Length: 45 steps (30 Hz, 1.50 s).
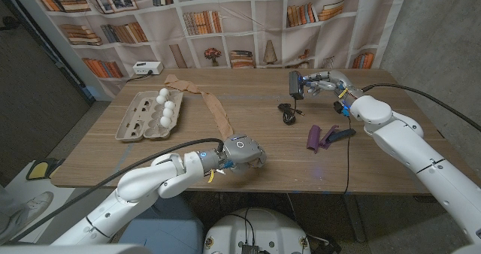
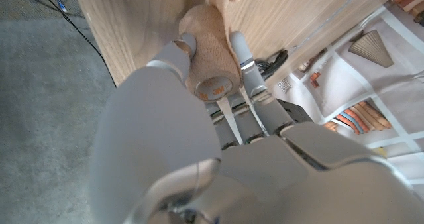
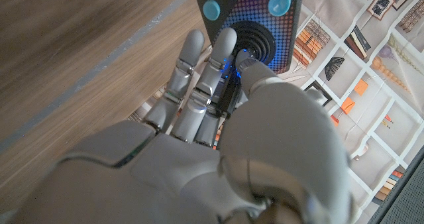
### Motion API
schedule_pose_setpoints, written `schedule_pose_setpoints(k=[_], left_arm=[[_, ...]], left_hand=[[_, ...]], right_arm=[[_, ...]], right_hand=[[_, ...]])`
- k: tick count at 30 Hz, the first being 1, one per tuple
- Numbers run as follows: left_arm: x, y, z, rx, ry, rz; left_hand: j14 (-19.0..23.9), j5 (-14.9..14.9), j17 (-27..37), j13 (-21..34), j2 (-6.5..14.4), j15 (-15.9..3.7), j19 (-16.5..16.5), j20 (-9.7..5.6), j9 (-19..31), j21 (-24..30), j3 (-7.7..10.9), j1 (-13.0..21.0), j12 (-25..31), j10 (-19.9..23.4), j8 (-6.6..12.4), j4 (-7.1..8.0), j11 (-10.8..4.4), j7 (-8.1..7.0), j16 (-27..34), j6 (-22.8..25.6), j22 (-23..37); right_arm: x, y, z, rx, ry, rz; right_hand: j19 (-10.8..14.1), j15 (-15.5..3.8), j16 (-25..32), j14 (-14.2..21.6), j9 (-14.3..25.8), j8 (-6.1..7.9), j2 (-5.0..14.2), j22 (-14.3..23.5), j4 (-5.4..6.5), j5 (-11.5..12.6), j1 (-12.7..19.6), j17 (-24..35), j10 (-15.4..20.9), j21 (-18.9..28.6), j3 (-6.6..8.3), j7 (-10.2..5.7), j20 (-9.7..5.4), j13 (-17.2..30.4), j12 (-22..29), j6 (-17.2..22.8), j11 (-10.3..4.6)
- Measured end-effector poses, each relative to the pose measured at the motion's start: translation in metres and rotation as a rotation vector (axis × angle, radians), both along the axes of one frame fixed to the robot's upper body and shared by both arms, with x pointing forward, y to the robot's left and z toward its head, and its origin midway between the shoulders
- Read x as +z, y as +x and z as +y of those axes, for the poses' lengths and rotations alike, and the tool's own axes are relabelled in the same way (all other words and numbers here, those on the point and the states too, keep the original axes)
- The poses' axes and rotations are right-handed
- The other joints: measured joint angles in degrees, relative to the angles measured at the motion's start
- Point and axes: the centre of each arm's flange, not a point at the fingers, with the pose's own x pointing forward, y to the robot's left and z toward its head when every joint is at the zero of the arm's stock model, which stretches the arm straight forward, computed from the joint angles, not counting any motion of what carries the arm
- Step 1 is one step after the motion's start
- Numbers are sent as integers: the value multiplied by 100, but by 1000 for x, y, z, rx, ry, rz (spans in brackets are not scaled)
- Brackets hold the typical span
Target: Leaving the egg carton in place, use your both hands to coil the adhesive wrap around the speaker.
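Egg carton [image 1: 149, 116] sits on the left part of the tabletop [image 1: 255, 160], grey pulp, lid open, a few white eggs [image 1: 167, 108] in its right half. Tan adhesive wrap [image 1: 214, 111] trails from near the back edge, past the carton's right side, diagonally down to the front edge. Left robot hand [image 1: 242, 152] at the front edge, fingers closed around the wrap roll; left wrist view shows the roll [image 2: 211, 63] pinched between thumb and fingers [image 2: 242, 58], loose strip running up onto the wood. Middle right: black cable bundle [image 1: 288, 113] lying on the tabletop. Just right of it, purple object [image 1: 322, 137] with a dark piece beside it, can't tell what they are. Far right rear: right robot hand [image 1: 325, 83] holds the speaker [image 1: 296, 84] raised off the tabletop. Right wrist view: speaker [image 3: 250, 24] is dark, two blue buttons, grille lit blue, fingers [image 3: 220, 55] wrapped against it.
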Motion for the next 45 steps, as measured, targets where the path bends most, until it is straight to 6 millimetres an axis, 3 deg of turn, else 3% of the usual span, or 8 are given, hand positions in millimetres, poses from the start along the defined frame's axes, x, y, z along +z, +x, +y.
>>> schedule_pose_setpoints(k=[4, 5, 19, 45], left_arm=[[1, 2, 8, 7, -22, 0], [5, -1, 9, -17, -58, -11], [17, -6, 26, -61, -208, -58], [37, -11, 50, -109, -575, -216]], left_hand=[[23, -40, 292, 0, -6, 21, 14, -34, -58, 126, -17, 6, 36, 49, 0, 3, 50, 76, -119, 77, -9], [111, -44, 293, 0, -6, 109, 29, -49, -79, 147, -27, 6, 36, 47, 0, 13, 52, 92, -158, 93, -11], [163, -161, 464, 0, 79, 141, -41, -19, -215, 336, -51, -79, 47, 6, 0, 35, 93, 171, -317, 217, -67], [244, -288, 541, -1, 38, 222, -123, 20, -378, 569, 54, -38, 23, 122, 0, -47, 160, 202, -377, 390, -245]], right_arm=[[0, 0, 0, -3, -2, 2], [1, 1, 2, -1, -2, 0], [4, 3, 7, 1, -7, -2], [1, 2, 5, 5, 3, -4]], right_hand=[[0, 0, 0, 0, 0, 0, 5, 0, 0, -10, -5, 0, 0, 0, 0, 0, 0, 1, 0, 0, 0], [0, 0, 0, 0, 0, 0, 5, 0, 0, -16, -5, 0, 0, 0, 0, 0, 0, 2, 0, 0, 0], [-21, 0, 2, 0, 0, 0, 6, 0, 0, 4, -6, -1, -3, 0, 0, 0, -22, 16, -2, 0, -3], [-41, 0, 2, 0, 0, 0, 12, 0, 0, 0, -12, 53, -10, 0, 0, 0, -1, 129, -25, 0, -10]])
